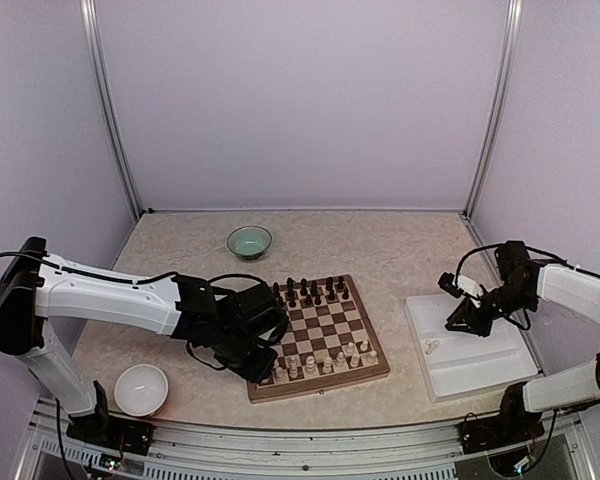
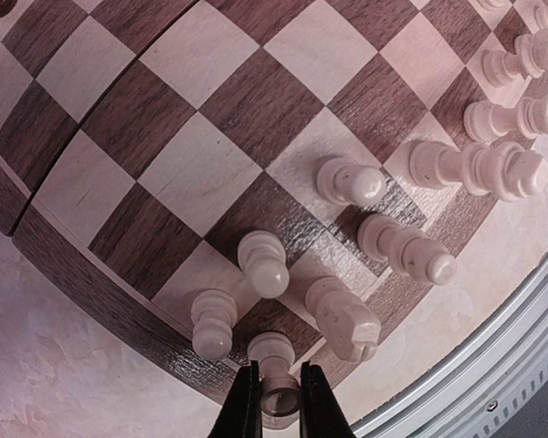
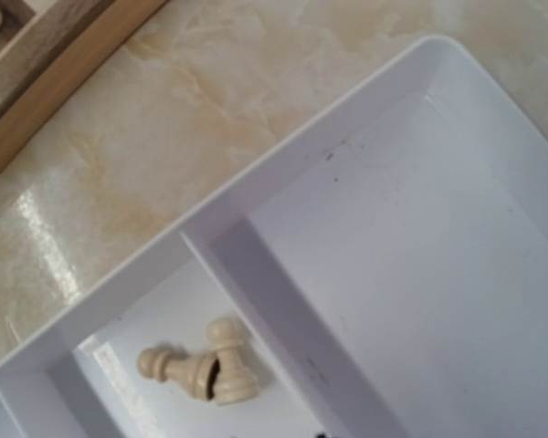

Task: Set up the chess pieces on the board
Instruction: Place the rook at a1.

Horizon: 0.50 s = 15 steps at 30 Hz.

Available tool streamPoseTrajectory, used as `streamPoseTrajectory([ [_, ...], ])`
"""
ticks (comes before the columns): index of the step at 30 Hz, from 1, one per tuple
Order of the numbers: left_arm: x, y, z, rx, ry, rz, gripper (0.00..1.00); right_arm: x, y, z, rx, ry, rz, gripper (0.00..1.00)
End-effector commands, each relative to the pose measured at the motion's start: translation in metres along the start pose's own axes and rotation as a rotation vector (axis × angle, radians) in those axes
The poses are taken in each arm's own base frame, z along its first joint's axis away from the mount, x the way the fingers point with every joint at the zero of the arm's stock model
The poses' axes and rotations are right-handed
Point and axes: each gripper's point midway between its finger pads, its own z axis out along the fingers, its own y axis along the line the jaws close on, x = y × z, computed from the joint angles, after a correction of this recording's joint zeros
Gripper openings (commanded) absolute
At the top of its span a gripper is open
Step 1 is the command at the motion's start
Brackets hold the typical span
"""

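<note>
On the far left of the worktop (image 1: 420,250) sat a round white bowl (image 1: 140,388), well clear of the work. My left arm (image 1: 130,300) reached over the near left corner of the square wooden chessboard with dark and pale checks (image 1: 325,325). In the left wrist view its left jaws were clenched on 1 small cream wooden chessman (image 2: 274,351), upright at the board's near border. I could not tell whether its base touched the wood.

4 more cream chessmen (image 2: 342,319) crowded just beside it, some leaning in that view. I judged the placing step called for a straight descent, the piece centred on its square, then a narrow release and a vertical retreat so the neighbours stayed standing.

Further right, the white rectangular plastic tray (image 1: 480,375) held 2 cream pawns (image 3: 196,365), lying touching in a small compartment. My right arm (image 1: 570,285) hovered above that tray. I could not tell whether the right jaws were released or clenched, and I saw nothing in them.
</note>
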Motion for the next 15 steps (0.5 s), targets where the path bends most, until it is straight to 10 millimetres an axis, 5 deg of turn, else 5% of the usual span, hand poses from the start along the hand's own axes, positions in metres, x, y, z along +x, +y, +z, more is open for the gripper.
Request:
streamPoseTrajectory([
  [1, 0.002, 0.001, 0.006, -0.015, 0.007, 0.006, 0.12, 0.002, 0.0, -0.001, 0.003, -0.006, 0.009, 0.15],
  [8, 0.004, 0.0, 0.003, -0.027, 0.02, 0.007, 0.28, 0.002, 0.001, -0.001, 0.001, -0.006, 0.008, 0.15],
  [15, -0.011, -0.004, -0.033, -0.047, -0.021, 0.023, 0.4, 0.001, 0.001, -0.002, 0.003, -0.006, 0.003, 0.15],
])
